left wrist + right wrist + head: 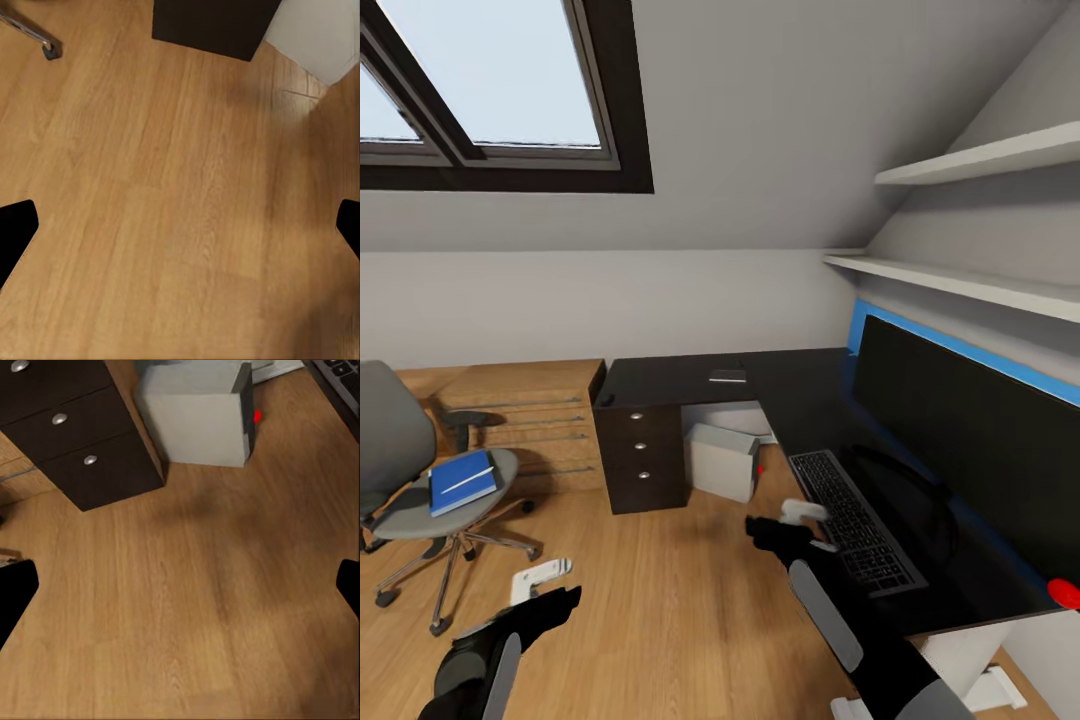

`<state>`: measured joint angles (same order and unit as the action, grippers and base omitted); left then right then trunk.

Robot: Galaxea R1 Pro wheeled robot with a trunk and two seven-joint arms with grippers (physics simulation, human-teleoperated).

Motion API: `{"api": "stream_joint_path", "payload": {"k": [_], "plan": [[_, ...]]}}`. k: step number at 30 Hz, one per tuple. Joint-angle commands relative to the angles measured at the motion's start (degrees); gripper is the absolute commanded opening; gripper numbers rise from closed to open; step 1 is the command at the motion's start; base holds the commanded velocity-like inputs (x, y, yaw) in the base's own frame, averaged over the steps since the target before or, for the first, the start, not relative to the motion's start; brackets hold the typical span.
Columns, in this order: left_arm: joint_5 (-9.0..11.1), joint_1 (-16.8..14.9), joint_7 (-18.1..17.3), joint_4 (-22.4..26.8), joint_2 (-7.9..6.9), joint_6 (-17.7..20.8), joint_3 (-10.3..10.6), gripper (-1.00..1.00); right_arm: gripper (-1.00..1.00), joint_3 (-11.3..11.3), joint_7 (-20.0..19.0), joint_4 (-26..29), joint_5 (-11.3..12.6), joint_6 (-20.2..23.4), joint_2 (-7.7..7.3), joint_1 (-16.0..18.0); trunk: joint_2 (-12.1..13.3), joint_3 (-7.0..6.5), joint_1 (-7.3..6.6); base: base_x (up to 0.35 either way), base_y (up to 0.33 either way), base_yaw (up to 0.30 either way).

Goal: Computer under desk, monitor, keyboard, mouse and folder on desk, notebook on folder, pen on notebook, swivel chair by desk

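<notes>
Head view: the desk (680, 380) forms a black L along the far and right walls. The monitor (970, 440) stands on the right arm of that surface, and the keyboard (855, 520) lies flat just in front of it. The computer (722, 462) sits on the floor under the surface, right of the drawer unit (640, 455), red mark facing right. A small flat dark item (727, 376) rests on the far section; whether it is the notebook cannot be told. The mouse cannot be made out.

The swivel chair (420, 470) stands well left of the desk, near the wooden dresser (525, 415). A blue folder (462, 481) lies on its seat with the pale pen (468, 480) across it.

Left end effector (545, 590): fingers spread wide, empty, over bare floor (180, 210). Right end effector (790, 520): fingers wide apart, empty, near the keyboard's left edge.

Judged step: fetching the folder. Suggested method:
- turn the base left and square up to the seat;
- lift the pen off first, since it will likely roll;
- approach the folder from its near edge, low and level, pinching one edge;
- avoid nudging the chair, which would likely roll on its casters.
</notes>
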<state>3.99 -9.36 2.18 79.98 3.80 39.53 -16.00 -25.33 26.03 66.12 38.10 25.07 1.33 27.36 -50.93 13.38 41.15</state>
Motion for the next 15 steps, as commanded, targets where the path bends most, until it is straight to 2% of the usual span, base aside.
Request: {"api": "stream_joint_path", "payload": {"k": [1,9,10,11,13,14,15], "plan": [[0.41,-0.05,0.26,-0.50,0.06,-1.42,0.18,1.00,1.00,-1.29,0.64,-0.30,-1.08,-0.96,-0.01,0.06,-0.07,0.08,0.01,0.000,0.000,0.000],[0.41,-0.05,0.28,-0.45,-0.08,-2.68,-0.02,1.00,1.00,-2.17,0.74,-0.13,-2.14,-2.35,0.07,0.06,-0.07,0.08,0.01,0.000,0.000,0.000],[0.41,-0.05,0.17,1.17,-0.54,-2.60,-0.25,1.00,1.00,-2.32,0.98,-0.06,-2.29,-2.49,0.12,0.06,-0.07,0.08,0.01,0.000,0.000,0.106],[0.44,-0.05,0.08,1.84,-0.78,-2.56,-0.76,1.00,1.00,-2.40,1.31,-0.05,-2.33,-2.66,0.18,0.06,-0.07,0.08,0.01,0.060,0.014,0.167],[0.48,-0.05,-0.17,2.87,-1.18,-2.46,-3.44,1.00,1.00,-2.73,3.25,-0.04,-2.40,-3.08,1.05,0.06,-0.07,0.09,0.01,0.239,0.057,0.214],[0.49,-0.05,-0.24,3.14,-1.30,-2.44,-4.40,1.00,1.00,-6.10,4.22,-0.15,-2.50,-3.25,1.85,0.06,-0.07,0.09,0.01,0.314,0.076,0.017],[0.49,-0.05,-0.24,3.14,-1.30,-2.44,-4.43,1.00,1.00,-6.52,4.27,-0.10,-2.50,-3.26,1.87,0.06,-0.07,0.09,0.01,0.316,0.076,0.011]]}}
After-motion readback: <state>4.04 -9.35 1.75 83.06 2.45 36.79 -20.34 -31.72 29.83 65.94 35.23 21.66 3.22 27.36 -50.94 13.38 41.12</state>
